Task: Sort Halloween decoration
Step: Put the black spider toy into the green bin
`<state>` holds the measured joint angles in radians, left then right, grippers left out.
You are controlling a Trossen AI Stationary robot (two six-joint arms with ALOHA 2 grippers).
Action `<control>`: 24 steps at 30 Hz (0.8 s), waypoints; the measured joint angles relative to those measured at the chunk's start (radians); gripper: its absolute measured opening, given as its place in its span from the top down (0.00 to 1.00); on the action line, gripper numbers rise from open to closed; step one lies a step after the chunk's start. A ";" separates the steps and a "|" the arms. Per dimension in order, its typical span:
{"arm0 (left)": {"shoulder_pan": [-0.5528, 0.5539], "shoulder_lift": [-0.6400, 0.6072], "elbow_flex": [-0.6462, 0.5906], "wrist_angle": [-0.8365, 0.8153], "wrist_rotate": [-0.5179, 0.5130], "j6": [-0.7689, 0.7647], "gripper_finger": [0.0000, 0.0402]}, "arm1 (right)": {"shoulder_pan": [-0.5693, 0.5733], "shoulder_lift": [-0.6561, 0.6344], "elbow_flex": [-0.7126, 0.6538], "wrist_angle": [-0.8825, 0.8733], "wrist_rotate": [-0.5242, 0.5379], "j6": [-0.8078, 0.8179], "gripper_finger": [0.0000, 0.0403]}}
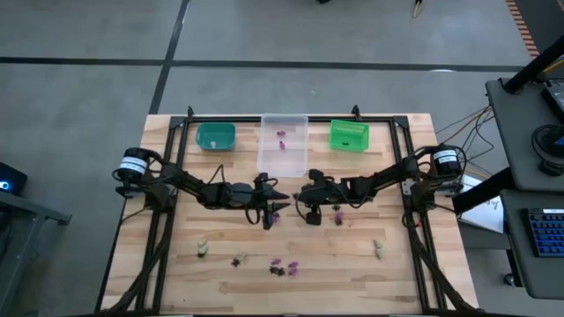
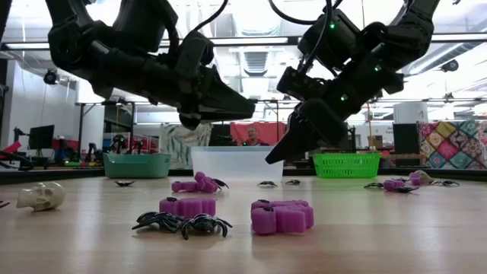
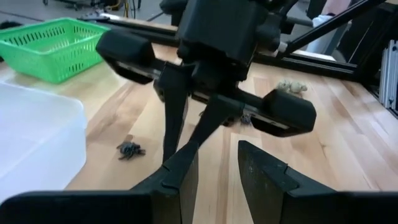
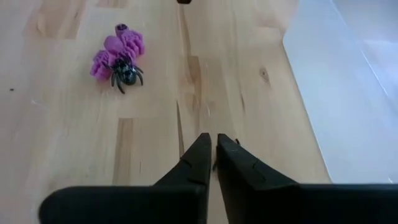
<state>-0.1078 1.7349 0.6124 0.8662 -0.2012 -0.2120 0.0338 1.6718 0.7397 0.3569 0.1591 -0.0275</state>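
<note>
**Both grippers mid-table, trinkets scattered in front of them**

My right gripper (image 4: pixel 214 163) hangs just above the wood, fingers pinched almost together, and I can't make out anything between the tips. Off ahead of it, well apart, a black spider (image 4: pixel 125 71) sits right on top of a purple trinket (image 4: pixel 115 48), the two touching; the purple piece's long axis runs diagonally across the planks, while the spider's heading I can't tell. The clear bin (image 4: pixel 348 81) sits just to one side.

My left gripper (image 3: pixel 214 171) faces the right one at table centre, fingers a little apart, nothing between them. Beyond it lie another black spider (image 3: pixel 129 149) by the clear bin's wall and a pale beige trinket (image 3: pixel 290 87) farther off.

From above, more pieces are strewn along the table's (image 1: pixel 176 282) near edge, and two purple trinkets already lie in the clear bin. The teal bin (image 1: pixel 216 136) and green bin (image 1: pixel 349 136) flank it.
</note>
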 joint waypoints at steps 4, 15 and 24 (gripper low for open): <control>0.000 -0.012 0.003 0.002 0.000 0.030 0.76 | 0.000 0.000 0.008 0.001 -0.002 -0.017 0.83; 0.000 -0.080 0.001 -0.050 0.000 0.121 0.76 | -0.021 0.050 0.007 0.027 -0.001 -0.022 0.59; 0.000 -0.149 0.000 -0.120 0.000 0.216 0.76 | -0.057 0.140 0.026 0.056 -0.009 0.013 0.58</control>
<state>-0.1078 1.5863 0.6128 0.7462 -0.2015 0.0035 -0.0229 1.8114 0.7655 0.4128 0.1505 -0.0147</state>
